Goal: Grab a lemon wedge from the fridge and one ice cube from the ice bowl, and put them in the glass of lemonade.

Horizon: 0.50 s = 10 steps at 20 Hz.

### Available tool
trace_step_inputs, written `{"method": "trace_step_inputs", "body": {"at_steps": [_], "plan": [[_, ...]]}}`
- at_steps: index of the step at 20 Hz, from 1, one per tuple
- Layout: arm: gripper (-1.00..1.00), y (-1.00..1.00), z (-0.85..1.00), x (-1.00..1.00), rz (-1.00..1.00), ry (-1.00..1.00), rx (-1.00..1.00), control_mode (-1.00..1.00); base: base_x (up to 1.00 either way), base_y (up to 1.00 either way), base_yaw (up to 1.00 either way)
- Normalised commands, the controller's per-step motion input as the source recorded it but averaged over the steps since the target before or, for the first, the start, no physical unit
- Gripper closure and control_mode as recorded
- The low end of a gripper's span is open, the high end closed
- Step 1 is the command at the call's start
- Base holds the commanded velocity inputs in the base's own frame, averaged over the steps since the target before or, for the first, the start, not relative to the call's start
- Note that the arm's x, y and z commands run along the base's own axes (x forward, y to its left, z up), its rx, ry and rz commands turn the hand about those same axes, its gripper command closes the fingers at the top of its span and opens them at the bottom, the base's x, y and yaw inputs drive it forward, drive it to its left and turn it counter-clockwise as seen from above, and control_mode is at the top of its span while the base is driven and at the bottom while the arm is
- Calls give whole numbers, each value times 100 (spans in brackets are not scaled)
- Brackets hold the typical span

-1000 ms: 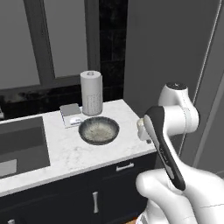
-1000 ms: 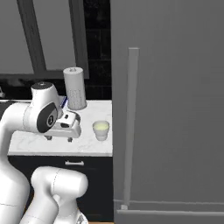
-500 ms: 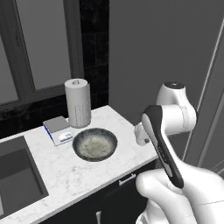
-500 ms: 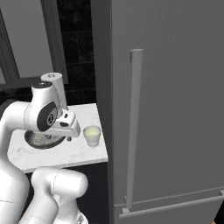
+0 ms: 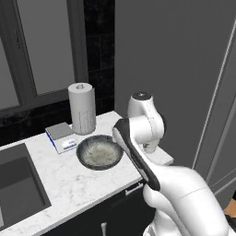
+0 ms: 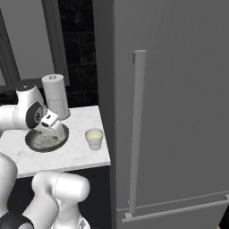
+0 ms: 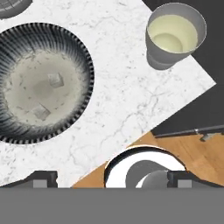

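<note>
I have the tall matte grey fridge shut in front of me, its long vertical bar handle facing the right base camera, so I cannot see the lemon wedge. Just left of the fridge, the white marbled counter carries the rest of the task's things. The small pale cup of yellowish lemonade stands upright near the counter's right end, close to the fridge wall. The wide shallow dark grey bowl with a speckled whitish inside sits near the cup without touching it. From the hand camera I see two small pale ice cubes lying in that bowl, and the cup off at the upper right, clear of it.

My two-finger gripper hangs above the counter's front edge with its dark fingertips spread wide and nothing between them. A tall white paper-towel roll stands behind the bowl, a small flat grey and white scale lies beside it, and a dark sink is set into the counter further left.
</note>
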Motion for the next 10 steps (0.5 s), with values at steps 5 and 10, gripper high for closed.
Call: {"method": "trace_step_inputs", "body": {"at_steps": [5, 10], "plan": [[-100, 68, -31, 51, -5, 0, -2, -100, 0, 0, 0], [-100, 14, -32, 45, -2, -1, -3, -100, 0, 0, 0]]}}
